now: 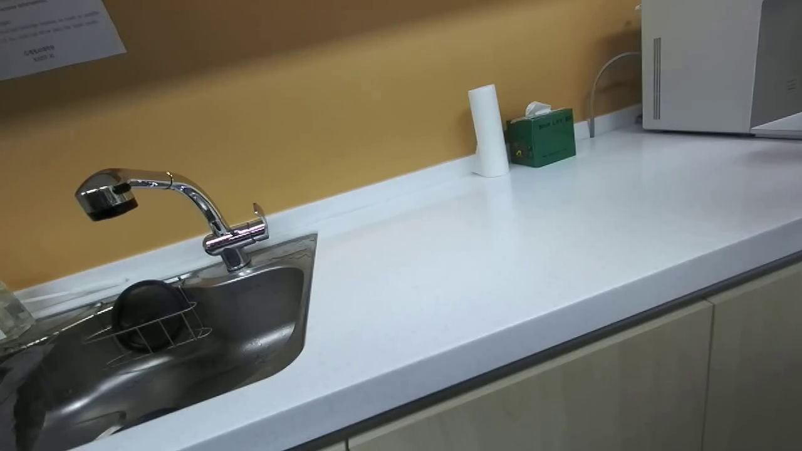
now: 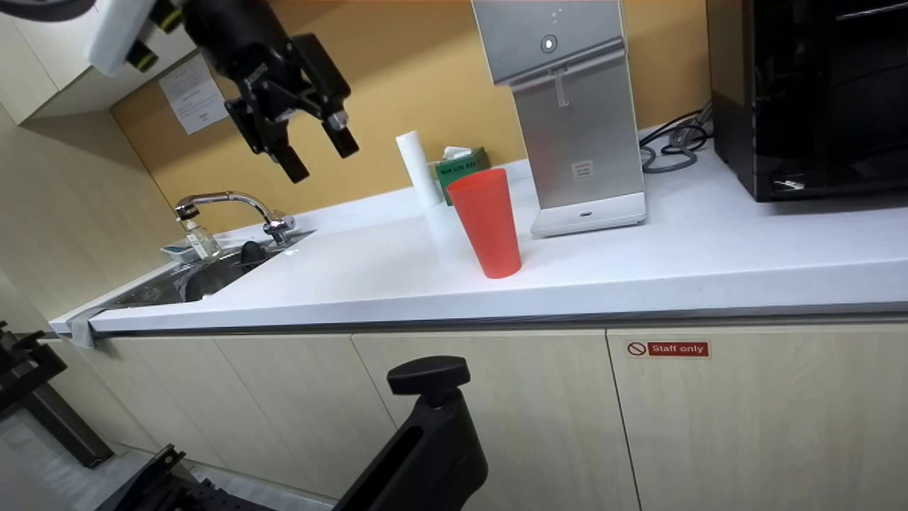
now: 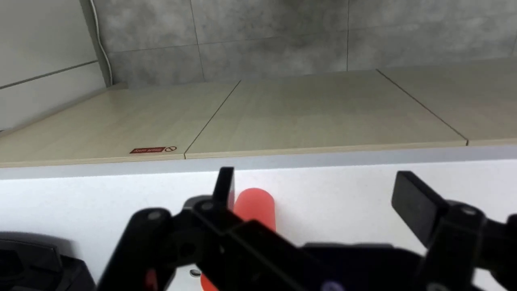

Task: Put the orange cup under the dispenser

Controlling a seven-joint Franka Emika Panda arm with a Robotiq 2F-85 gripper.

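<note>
In an exterior view, a curved chrome tap (image 1: 235, 238) arches over a stainless-steel sink (image 1: 276, 294) set in a white worktop (image 1: 501, 269), with a white paper roll (image 1: 490, 134) standing beside a green tissue box (image 1: 552, 139) along an orange-yellow wall (image 1: 313, 125). In an exterior view, a black robot gripper (image 2: 318, 157) with spread jaws hangs above the worktop, well apart from a tapered orange-red cup (image 2: 487, 223). The cup stands upright near the worktop's front edge, just beside but apart from a tall silver dispenser (image 2: 578, 142), while a glossy black appliance (image 2: 816, 99) sits at frame right. In the wrist view, the jaws gape wide, one side of the gripper partly covering the cup, with pale wood-grain cabinet doors (image 3: 315, 117) stretching beyond the worktop's edge.
</note>
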